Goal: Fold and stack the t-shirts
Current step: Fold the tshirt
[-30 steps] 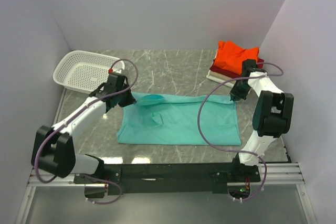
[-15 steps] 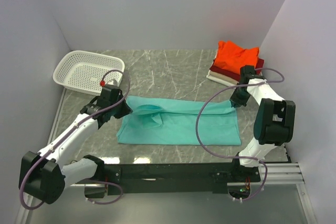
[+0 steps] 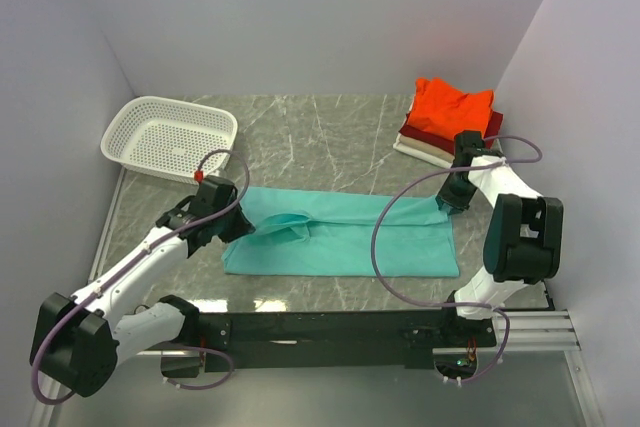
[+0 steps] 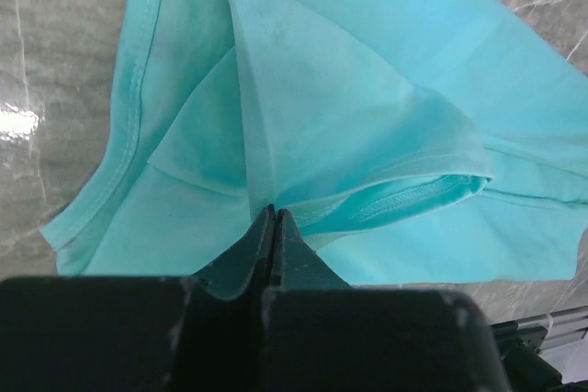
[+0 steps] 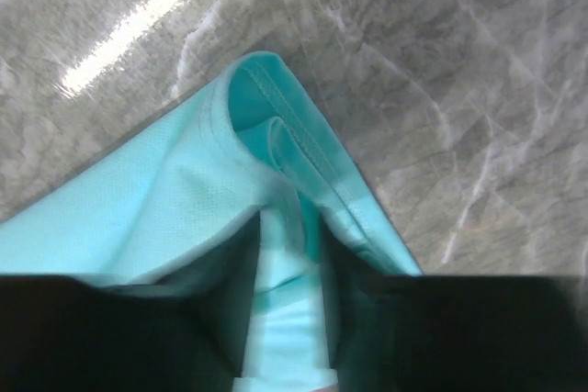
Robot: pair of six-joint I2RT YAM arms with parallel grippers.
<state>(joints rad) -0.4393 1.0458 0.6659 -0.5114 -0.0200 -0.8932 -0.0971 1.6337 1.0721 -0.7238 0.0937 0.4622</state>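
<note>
Teal t-shirt [image 3: 345, 242] lies flat on the table [image 3: 330, 132], a long strip just near-left of the folded stack [image 3: 450, 117] (orange-red shirt on top).

Left claw [image 4: 273, 215] sits at the shirt end farthest from the stack, clenched on a pinch of cloth by the sleeve fold.

Right claw [image 5: 289, 218] sits at the shirt corner closest to the stack. Its jaws are parted with slack cloth in the gap, so it looks released.

Risks:
- The hem is curled around the right claw tips. Lifting straight up could snag it and flip that corner open.
- If the left claw pulls with the stack-side end free, the whole shirt slides and the fold skews.
- The left pinch may hold several layers, so the sleeve could drag out.
</note>
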